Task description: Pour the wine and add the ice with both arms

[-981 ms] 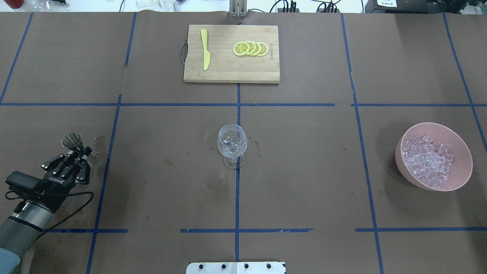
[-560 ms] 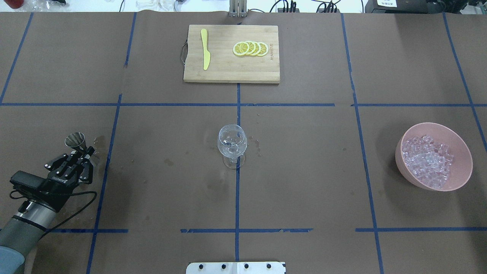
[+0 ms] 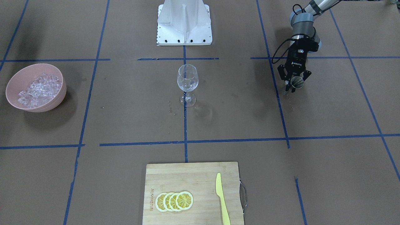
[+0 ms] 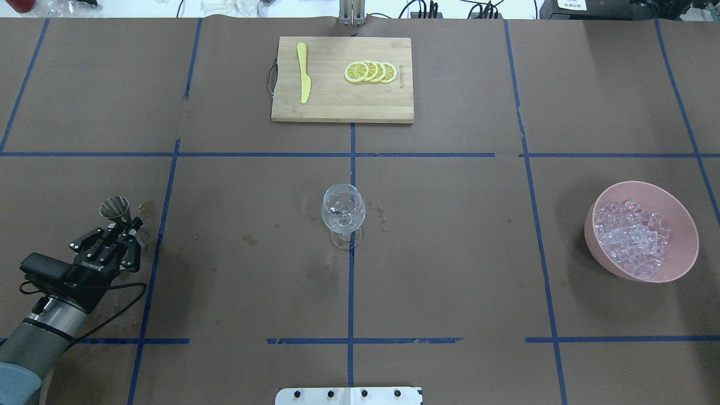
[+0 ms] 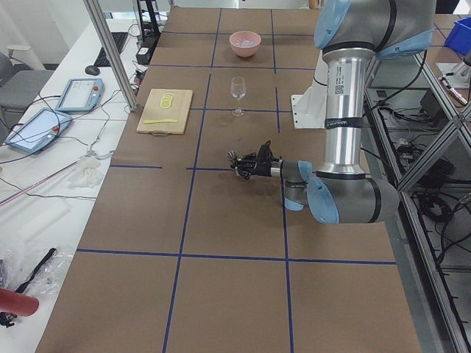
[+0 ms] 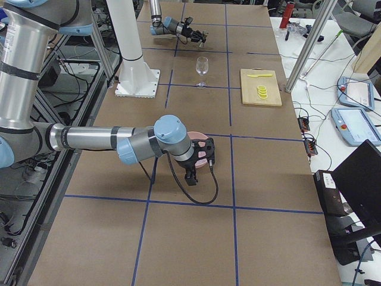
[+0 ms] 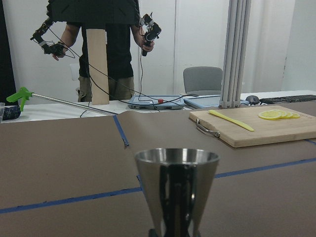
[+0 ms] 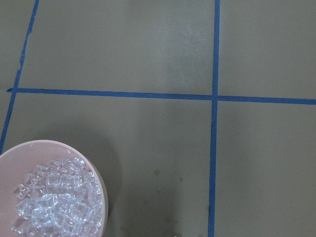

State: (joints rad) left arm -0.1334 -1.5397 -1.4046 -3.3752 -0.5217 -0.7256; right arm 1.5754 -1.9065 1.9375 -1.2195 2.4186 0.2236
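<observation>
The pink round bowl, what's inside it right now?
The pink round bowl holds a heap of small clear glossy ice chunks that fills much of it. The bowl's bottom is hidden under the ice, so anything buried beneath cannot be seen.

Glossy clear ice (image 4: 633, 239) fills pink bowl (image 4: 685, 250); left tool (image 4: 124, 227) grips steel jigger (image 4: 115, 207).
</observation>
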